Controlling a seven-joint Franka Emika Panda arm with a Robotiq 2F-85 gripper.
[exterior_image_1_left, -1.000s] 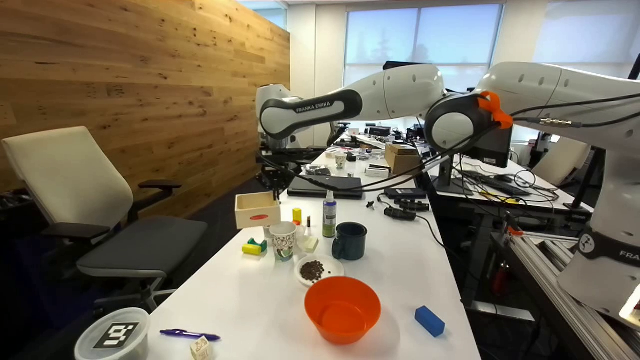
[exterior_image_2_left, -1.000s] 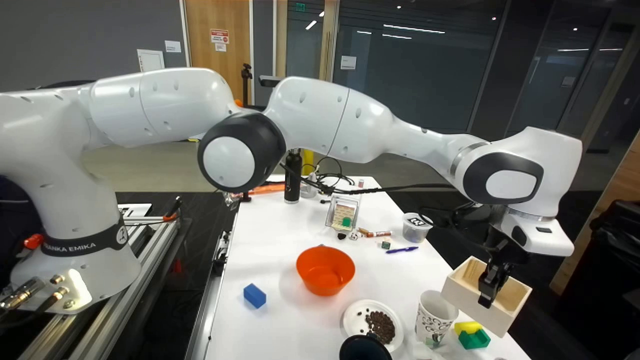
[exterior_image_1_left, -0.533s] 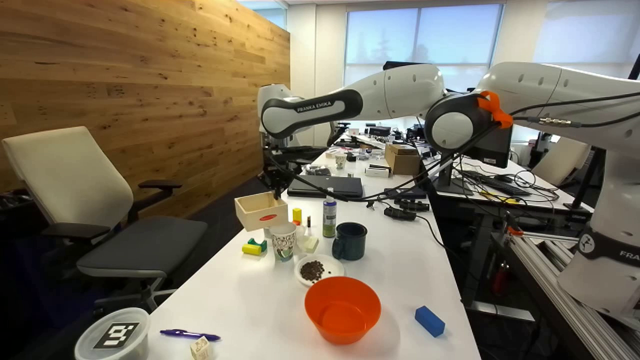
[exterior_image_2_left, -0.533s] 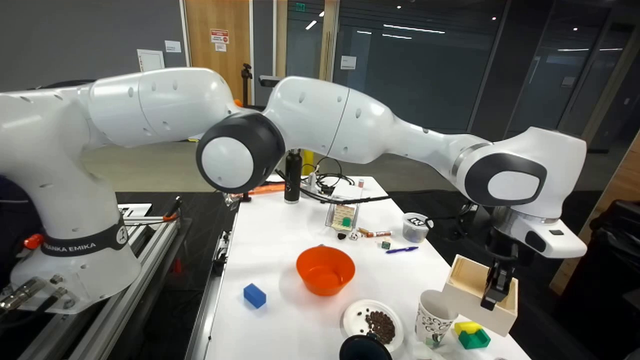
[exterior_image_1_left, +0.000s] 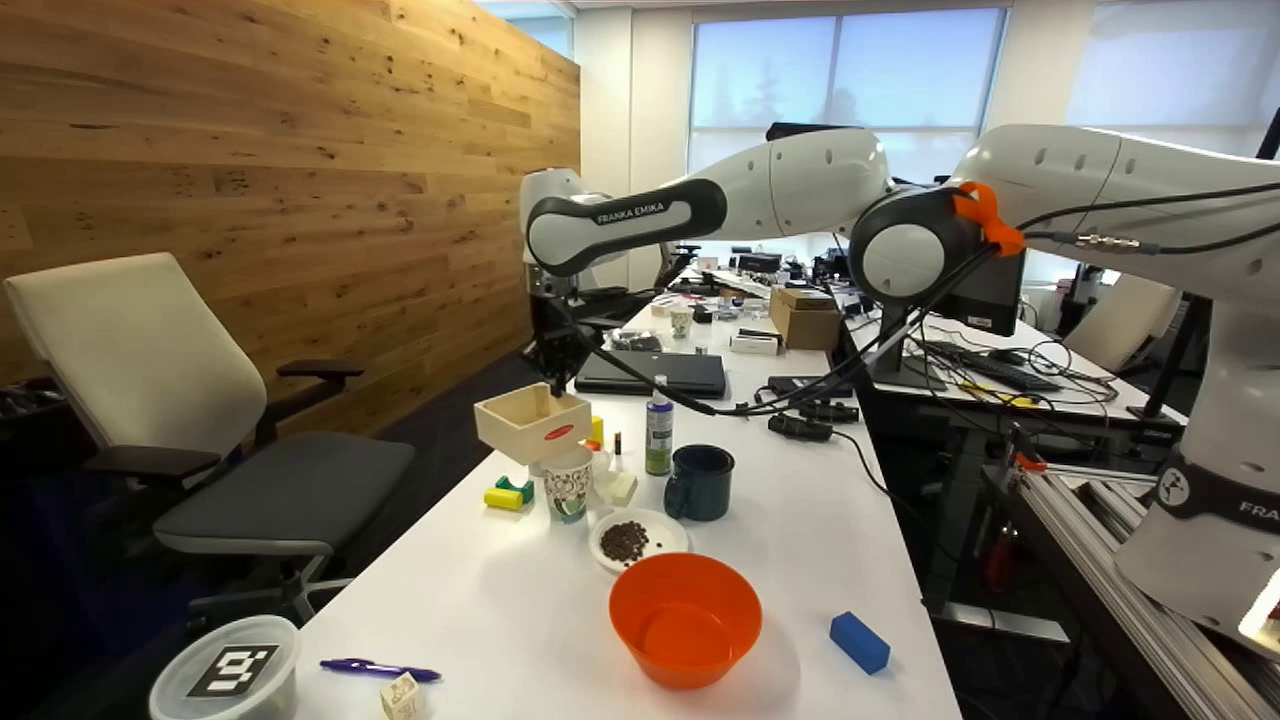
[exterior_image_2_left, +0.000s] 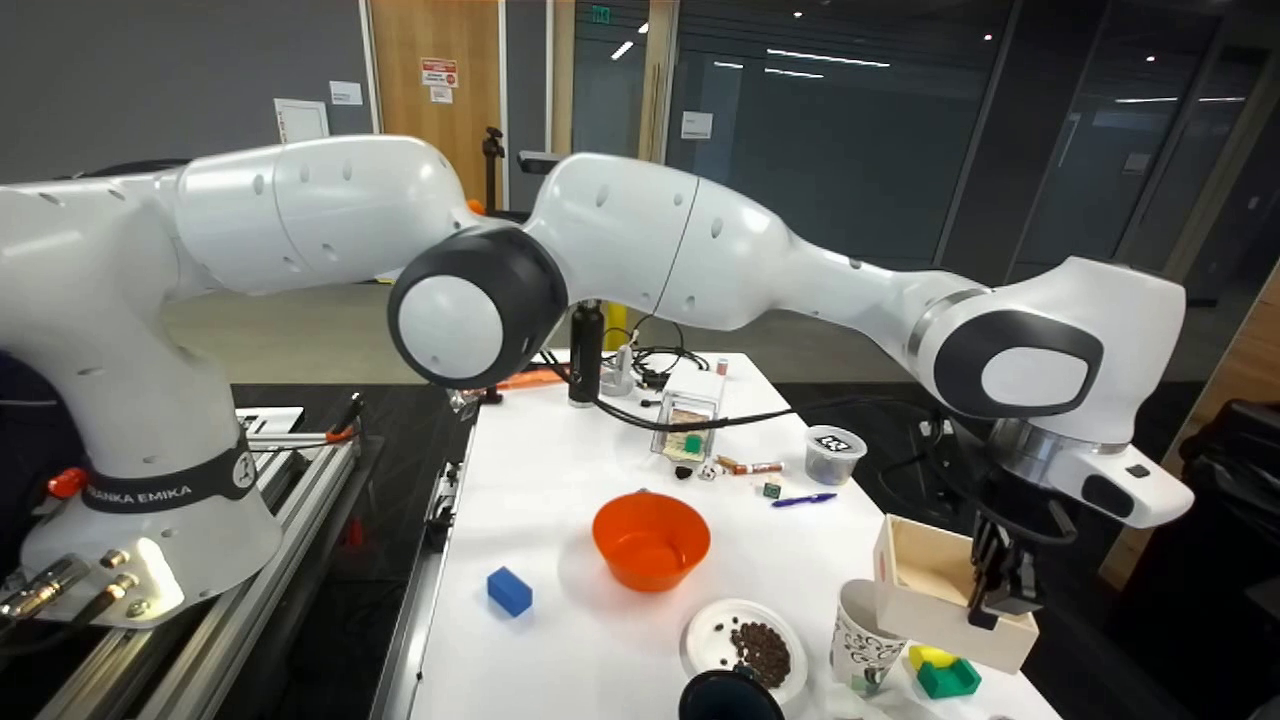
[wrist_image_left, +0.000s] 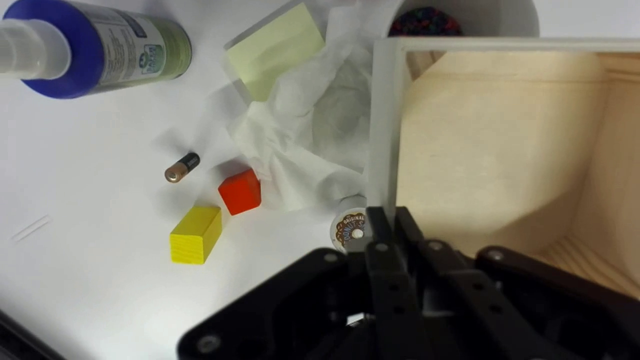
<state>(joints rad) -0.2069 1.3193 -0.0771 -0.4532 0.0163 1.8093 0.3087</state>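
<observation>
An open-topped pale wooden box (exterior_image_1_left: 525, 430) with a red mark on its side hangs above the table's edge. My gripper (wrist_image_left: 391, 214) is shut on one thin wall of this wooden box (wrist_image_left: 492, 150), one finger inside and one outside. In an exterior view the gripper (exterior_image_2_left: 985, 612) comes down over the box wall. Nothing shows inside the part of the box that is visible. Close by the box stands a patterned paper cup (exterior_image_2_left: 866, 640), and near it lie a green block (exterior_image_2_left: 948, 678) and a yellow block (exterior_image_1_left: 503, 498).
Below the wrist are a spray bottle (wrist_image_left: 130, 47), a battery (wrist_image_left: 182, 167), a red block (wrist_image_left: 241, 192), a yellow block (wrist_image_left: 196, 235), a crumpled tissue (wrist_image_left: 295, 155) and a coffee pod (wrist_image_left: 347, 230). An orange bowl (exterior_image_1_left: 685, 620), a dark mug (exterior_image_1_left: 700, 482) and a white plate (exterior_image_1_left: 670, 530) of brown pieces share the table.
The box, still in my gripper, has turned and shifted slightly inward over the table, closer to the paper cup. The wrist has rotated with it. Objects on the table have stayed put.
</observation>
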